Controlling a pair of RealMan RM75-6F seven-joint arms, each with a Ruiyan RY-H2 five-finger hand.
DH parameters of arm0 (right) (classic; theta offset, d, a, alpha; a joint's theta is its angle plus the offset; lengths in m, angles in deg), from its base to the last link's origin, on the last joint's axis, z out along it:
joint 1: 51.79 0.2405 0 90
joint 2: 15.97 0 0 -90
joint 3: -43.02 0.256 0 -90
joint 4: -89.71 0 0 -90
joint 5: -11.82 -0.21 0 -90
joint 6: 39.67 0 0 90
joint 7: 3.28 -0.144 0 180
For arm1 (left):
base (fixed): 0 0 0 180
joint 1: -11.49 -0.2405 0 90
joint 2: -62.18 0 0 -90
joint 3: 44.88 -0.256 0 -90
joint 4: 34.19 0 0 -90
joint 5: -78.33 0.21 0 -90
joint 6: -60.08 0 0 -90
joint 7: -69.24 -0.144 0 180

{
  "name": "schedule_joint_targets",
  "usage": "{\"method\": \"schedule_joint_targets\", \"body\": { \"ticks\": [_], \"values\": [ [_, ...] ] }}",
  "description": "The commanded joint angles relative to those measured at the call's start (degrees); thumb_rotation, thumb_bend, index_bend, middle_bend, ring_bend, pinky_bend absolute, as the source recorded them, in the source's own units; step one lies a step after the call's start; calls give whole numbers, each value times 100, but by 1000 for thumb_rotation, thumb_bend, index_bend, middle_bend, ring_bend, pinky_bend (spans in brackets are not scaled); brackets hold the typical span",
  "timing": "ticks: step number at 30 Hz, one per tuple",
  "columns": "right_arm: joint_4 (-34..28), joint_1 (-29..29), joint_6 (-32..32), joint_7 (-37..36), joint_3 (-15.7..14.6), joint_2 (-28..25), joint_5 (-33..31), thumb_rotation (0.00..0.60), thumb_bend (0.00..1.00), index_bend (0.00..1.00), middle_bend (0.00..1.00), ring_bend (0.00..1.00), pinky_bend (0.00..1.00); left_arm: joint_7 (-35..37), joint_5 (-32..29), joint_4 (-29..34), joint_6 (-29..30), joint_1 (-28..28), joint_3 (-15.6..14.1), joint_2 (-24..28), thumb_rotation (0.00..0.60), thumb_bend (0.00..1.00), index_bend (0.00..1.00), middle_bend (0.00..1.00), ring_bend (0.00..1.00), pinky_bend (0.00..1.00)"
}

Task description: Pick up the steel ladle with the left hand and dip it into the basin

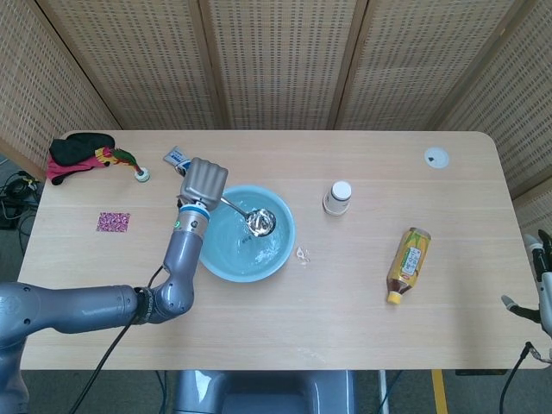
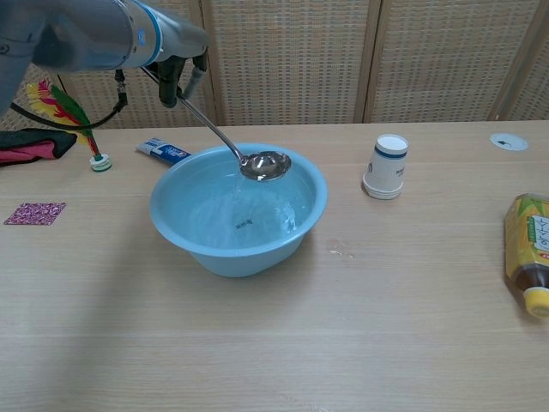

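Note:
My left hand (image 1: 203, 181) (image 2: 176, 60) grips the handle of the steel ladle (image 2: 263, 165) (image 1: 260, 222). The ladle's bowl hangs above the water, level with the rim of the light blue basin (image 2: 180, 227) (image 1: 278, 254), over its far side. The handle slants up to the left into my fingers. Water in the basin shows ripples. At the right edge of the head view, a small part of my right hand (image 1: 539, 285) shows off the table; its fingers are spread open.
A toothpaste tube (image 2: 163, 151) lies behind the basin to the left. A white cup (image 2: 387, 166) stands upside down right of the basin, a yellow drink bottle (image 2: 529, 253) lies at far right. Dark cloth (image 1: 78, 153), a small toy and a patterned patch (image 1: 113, 222) are at the left.

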Motion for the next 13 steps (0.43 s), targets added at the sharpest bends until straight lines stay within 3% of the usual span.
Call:
{"method": "schedule_joint_targets", "body": {
  "ticks": [1,13],
  "values": [
    [-11,-3,-12,7,-2,0,10,600,0,0,0,0,0,-3,-98,192,98,0,-14,172,600,640,823,900,829,950],
    [-41,-5,-29,26,-4,-5,18,600,0,0,0,0,0,-16,-293,531,252,93,-75,491,600,640,823,900,829,948]
  ]
}}
